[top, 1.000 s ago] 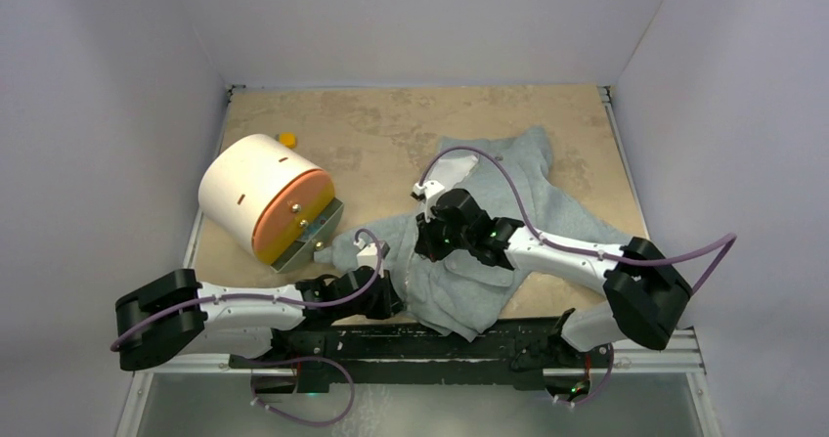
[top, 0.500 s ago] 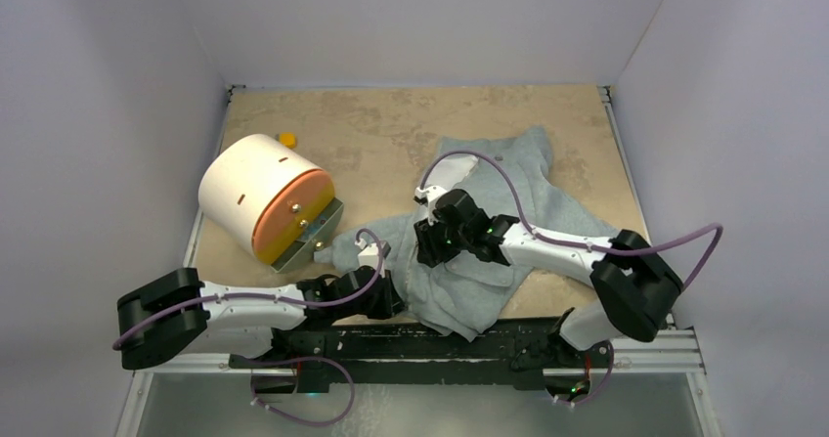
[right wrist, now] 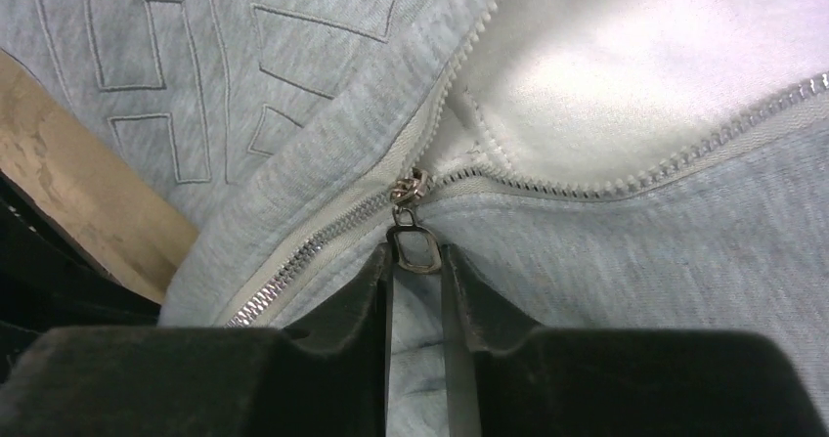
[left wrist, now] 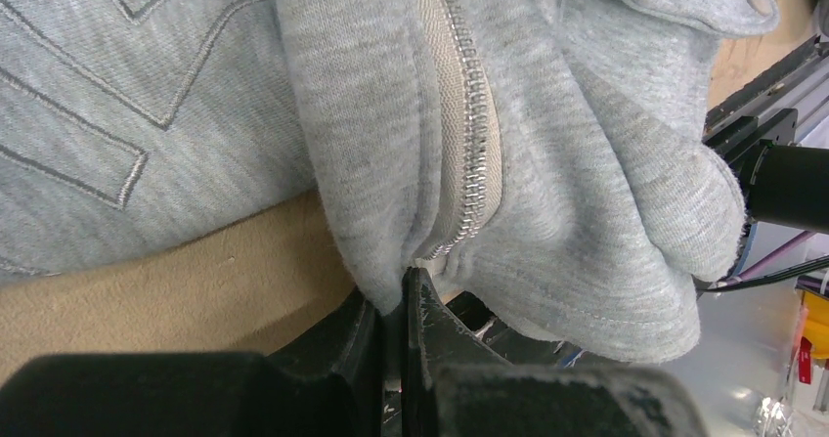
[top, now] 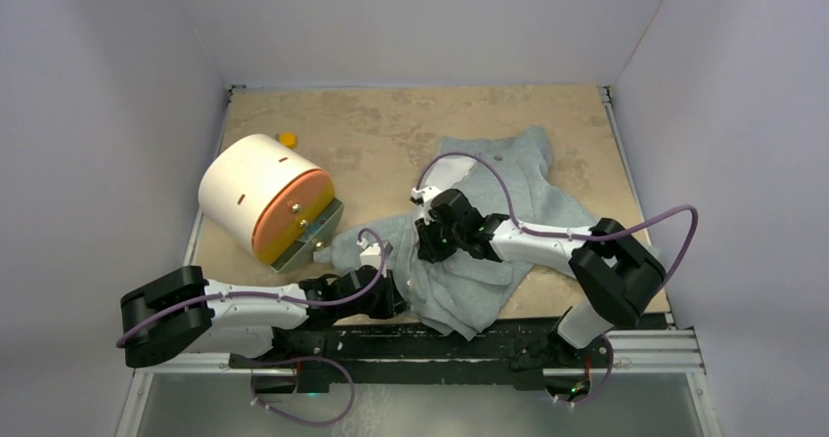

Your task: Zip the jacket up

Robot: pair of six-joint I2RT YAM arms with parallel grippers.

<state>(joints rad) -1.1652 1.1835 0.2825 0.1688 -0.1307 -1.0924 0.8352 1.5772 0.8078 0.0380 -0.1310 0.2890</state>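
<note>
Top external view: the grey jacket (top: 536,178) lies crumpled on the tan desk (top: 371,124), to the right of a white drum (top: 256,195) with an orange end face. Its near hem hangs over the desk edge, lower and further right than the drum. A small yellow piece (top: 286,139) sits just behind the drum. The left tool (top: 391,295) is low to the right of the drum, at the jacket's near hem. The right tool (top: 427,241) is further right of the drum, over the middle of the garment.

In the left wrist view, the left tool (left wrist: 401,295) is nearly closed. Its black fingers pinch a fold of grey hem right at the bottom end of the zipper (left wrist: 476,134), whose metal teeth are meshed together there.

In the right wrist view, the right tool (right wrist: 417,256) is set narrow, with the metal pull tab (right wrist: 416,250) between its two closing fingers. The slider (right wrist: 409,191) sits just above the tab. Below the slider the teeth are joined. Above it the two rows spread apart and show the white lining (right wrist: 606,75). Stitched outline shapes (right wrist: 147,65) mark the grey cloth to the left of the zipper.
</note>
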